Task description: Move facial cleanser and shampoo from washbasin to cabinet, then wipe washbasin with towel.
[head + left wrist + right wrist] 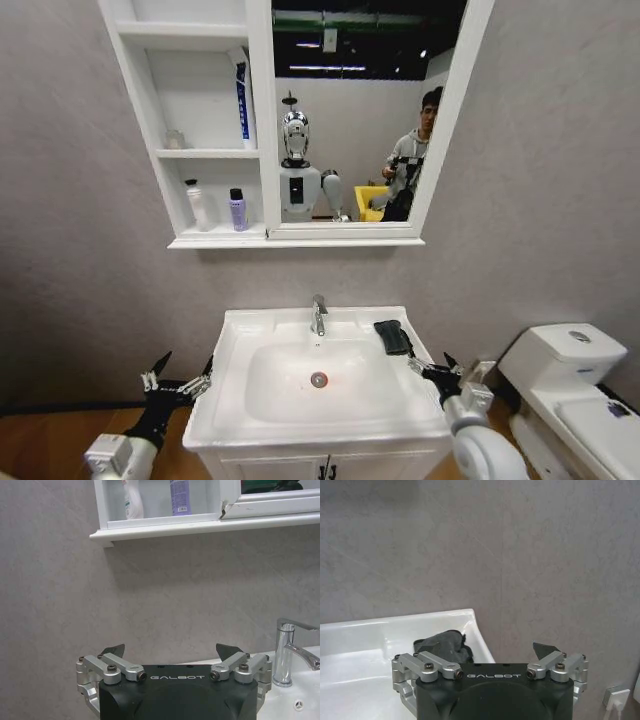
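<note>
Head view: my left hand [180, 374] hangs spread wide beside the left edge of the washbasin [232, 400], off the counter and touching nothing; my right hand [432, 366] sits at the right rim, also spread wide and holding nothing, just beside the towel [393, 336]. The towel lies folded on the flat rim at the back right corner of the washbasin, to the right of the chrome tap [318, 315], and the round drain [318, 379] marks the middle of the bowl. Above, the cabinet [262, 120] hangs on the grey wall with its mirror panel [360, 110] on the right. In its lowest compartment a white bottle [199, 205] and a purple bottle [237, 210] stand upright, near each other but apart; a white tube with blue print [242, 105] stands against the right wall of the middle compartment, and a small clear object, too small to identify, sits at the left of that shelf. Left wrist view: my left hand [171, 651] faces the wall below the cabinet [200, 527], with the tap [287, 650] off to one side. Right wrist view: my right hand [492, 650] points at the washbasin [400, 622] corner, one fingertip in front of the towel [442, 645]; whether it touches the cloth cannot be told
</note>
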